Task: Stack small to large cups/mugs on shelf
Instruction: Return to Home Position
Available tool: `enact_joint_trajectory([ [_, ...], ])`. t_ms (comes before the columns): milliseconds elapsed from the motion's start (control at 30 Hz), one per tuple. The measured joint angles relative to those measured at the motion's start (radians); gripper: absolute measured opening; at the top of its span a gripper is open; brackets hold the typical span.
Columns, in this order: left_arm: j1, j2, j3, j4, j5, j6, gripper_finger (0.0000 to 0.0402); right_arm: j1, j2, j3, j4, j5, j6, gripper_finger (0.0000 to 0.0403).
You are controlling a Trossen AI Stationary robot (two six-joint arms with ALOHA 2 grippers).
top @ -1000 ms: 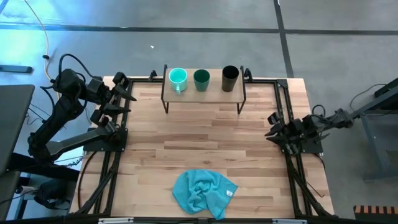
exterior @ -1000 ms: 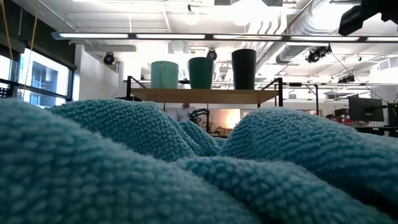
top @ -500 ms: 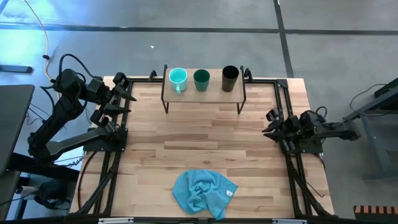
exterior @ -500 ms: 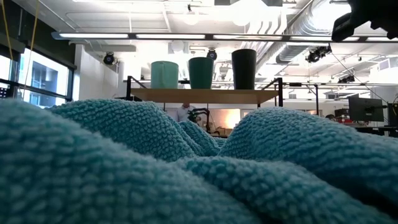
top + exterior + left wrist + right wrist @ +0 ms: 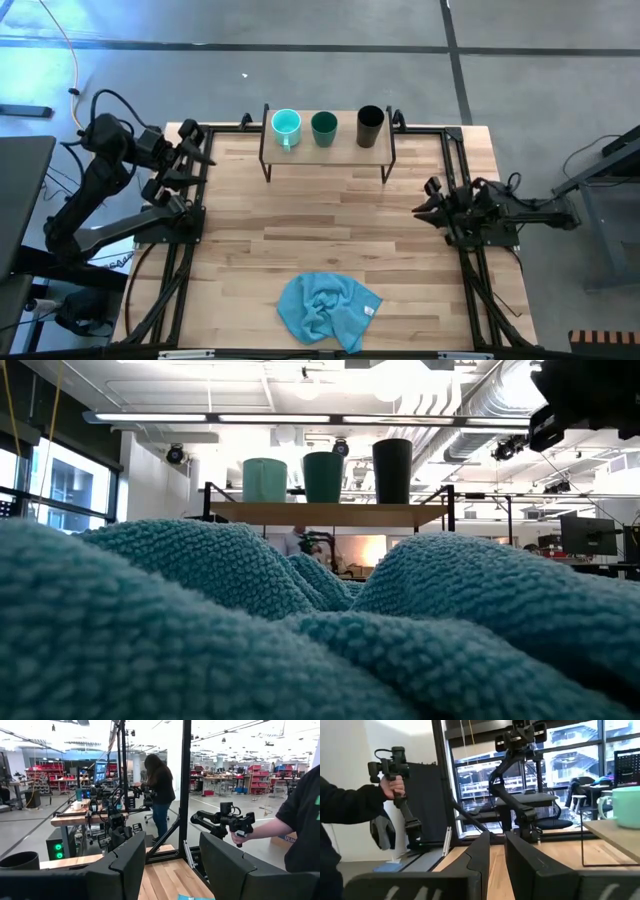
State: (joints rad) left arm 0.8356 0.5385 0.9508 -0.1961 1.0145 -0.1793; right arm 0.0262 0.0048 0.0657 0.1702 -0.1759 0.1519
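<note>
Right hand [image 5: 421,199] shifted inward, black cup [image 5: 370,125] upright

the surface [image 5: 320,220] is pale planked wood, smooth with a soft sheen. the shelf [image 5: 345,142] is light wood on thin black metal legs. the cloth [image 5: 328,308] is rough looped terry. the black cup [image 5: 370,125] looks matt.

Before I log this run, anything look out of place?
Only the blue cloth, crumpled at the near table edge, crowding the low view. Cups stand upright on the shelf. Left gripper and right gripper wait aside.
</note>
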Motion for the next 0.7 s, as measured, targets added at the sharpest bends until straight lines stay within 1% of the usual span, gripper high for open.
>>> enact_joint_trajectory([
  [133, 0.0, -0.03, 0.0, -0.042, 0.0, 0.024, 0.0175, 0.0, 0.0, 0.0, -0.041, 0.006, 0.002, 0.005],
  [267, 0.0, -0.064, 0.0, -0.084, -0.012, 0.04, 0.0175, 0.0, 0.0, 0.0, -0.101, 0.075, 0.013, 0.005],
  [533, 0.001, -0.151, 0.0, -0.194, -0.013, 0.096, 0.0175, 0.0, 0.0, 0.0, -0.122, 0.148, -0.02, 0.005],
  [633, 0.002, -0.184, 0.0, -0.224, -0.048, 0.097, 0.0175, 0.0, 0.0, 0.0, -0.126, 0.202, -0.023, 0.005],
  [700, 0.002, -0.2, 0.0, -0.235, -0.063, 0.096, 0.0175, 0.0, 0.0, 0.0, -0.129, 0.219, -0.037, 0.005],
])
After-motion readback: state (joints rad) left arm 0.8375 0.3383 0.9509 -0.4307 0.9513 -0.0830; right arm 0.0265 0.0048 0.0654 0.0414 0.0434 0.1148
